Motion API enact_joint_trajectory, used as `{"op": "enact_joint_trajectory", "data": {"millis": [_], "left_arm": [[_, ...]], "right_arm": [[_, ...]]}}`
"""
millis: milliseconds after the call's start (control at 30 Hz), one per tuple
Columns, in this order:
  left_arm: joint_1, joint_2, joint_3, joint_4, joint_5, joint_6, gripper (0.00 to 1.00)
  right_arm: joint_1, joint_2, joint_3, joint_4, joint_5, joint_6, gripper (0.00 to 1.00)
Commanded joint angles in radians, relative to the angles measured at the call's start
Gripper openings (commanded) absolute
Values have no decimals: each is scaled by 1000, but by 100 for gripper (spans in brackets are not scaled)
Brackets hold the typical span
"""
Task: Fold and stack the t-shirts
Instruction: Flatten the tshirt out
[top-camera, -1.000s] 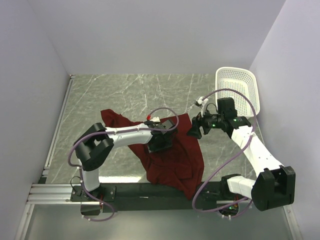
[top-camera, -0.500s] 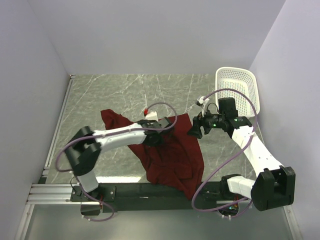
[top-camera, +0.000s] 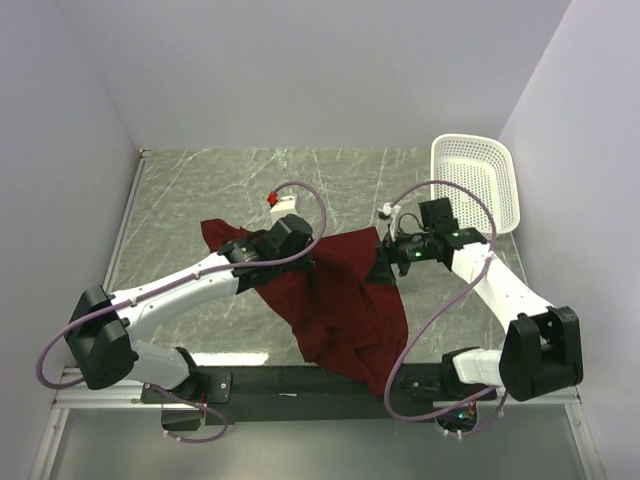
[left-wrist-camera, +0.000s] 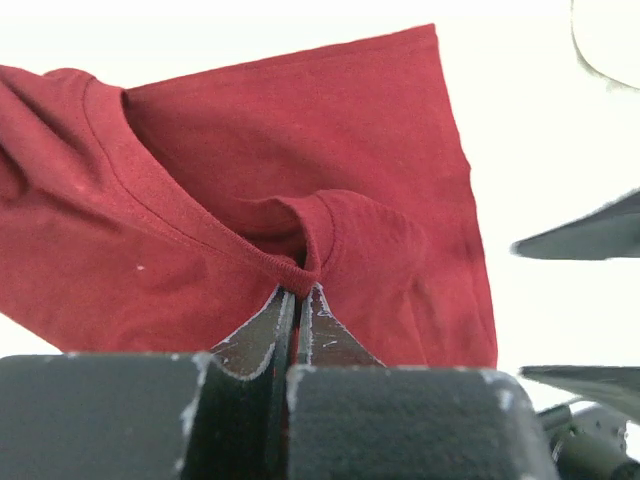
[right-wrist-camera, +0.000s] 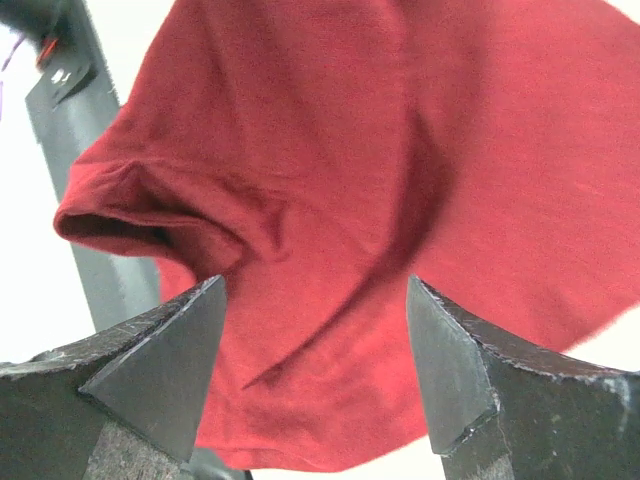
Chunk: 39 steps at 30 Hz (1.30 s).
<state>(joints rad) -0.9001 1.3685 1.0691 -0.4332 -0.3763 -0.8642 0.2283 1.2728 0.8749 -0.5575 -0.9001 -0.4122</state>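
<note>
Grey marbled tabletop (top-camera: 200, 190) between pale walls carries the whole job: one dark red t-shirt (top-camera: 345, 300). Start at the left hand (left-wrist-camera: 298, 292). Its jaws are pressed together on a pinch of the cloth, right at a hemmed edge that curls up into the grip (sleeve or neck, the wrist view does not settle which). From that pinch the cloth fans away in loose, uneven folds. Seen from above, this hand sits over the far-left part of the shirt, near the middle of the tabletop. The shirt runs from there toward the near edge, where its lower end hangs over the dark rail (top-camera: 250, 382) by the arm bases. The right hand (right-wrist-camera: 315, 285) is at the shirt's far-right corner, jaws spread wide with nothing between them. The cloth lies just beyond its fingertips, with a rumpled sleeve opening to one side. A white basket (top-camera: 478, 175) stands apart at the far right.

By my reading the shirt is not yet laid flat, so this is the spreading-out step ahead of any fold. Next, the right hand would need to come down on its own edge of the cloth and close at a spot matching the left's grip. Both could then draw the shirt taut and square without twisting it.
</note>
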Motion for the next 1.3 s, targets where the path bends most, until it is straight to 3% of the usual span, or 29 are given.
{"op": "enact_joint_trajectory", "data": {"millis": [0, 100, 267, 500, 667, 867, 967, 1067, 1100, 1267], "left_arm": [[0, -49, -9, 103, 66, 73, 0], [0, -66, -23, 113, 91, 73, 0], [1, -111, -66, 123, 108, 60, 0], [1, -180, -130, 146, 131, 54, 0], [0, -224, -204, 192, 204, 47, 0], [0, -287, -317, 251, 278, 16, 1], [0, -328, -377, 269, 292, -16, 1], [1, -359, -435, 284, 323, -58, 1], [0, -364, -449, 281, 329, -85, 1], [0, -333, -550, 284, 399, -189, 0]], "right_arm": [[84, 58, 19, 18, -36, 10, 79], [173, 150, 48, 41, 6, 32, 79], [200, 281, 154, 45, 41, 90, 77], [195, 228, 142, 50, 102, 61, 76], [184, 221, 156, -1, 49, 1, 77], [278, 385, 206, -61, -10, -20, 72], [322, 381, 205, -70, -17, -33, 58], [322, 332, 200, -129, -43, -82, 21], [325, 285, 182, -146, -45, -98, 3], [432, 82, 96, -356, 56, -378, 0]]}}
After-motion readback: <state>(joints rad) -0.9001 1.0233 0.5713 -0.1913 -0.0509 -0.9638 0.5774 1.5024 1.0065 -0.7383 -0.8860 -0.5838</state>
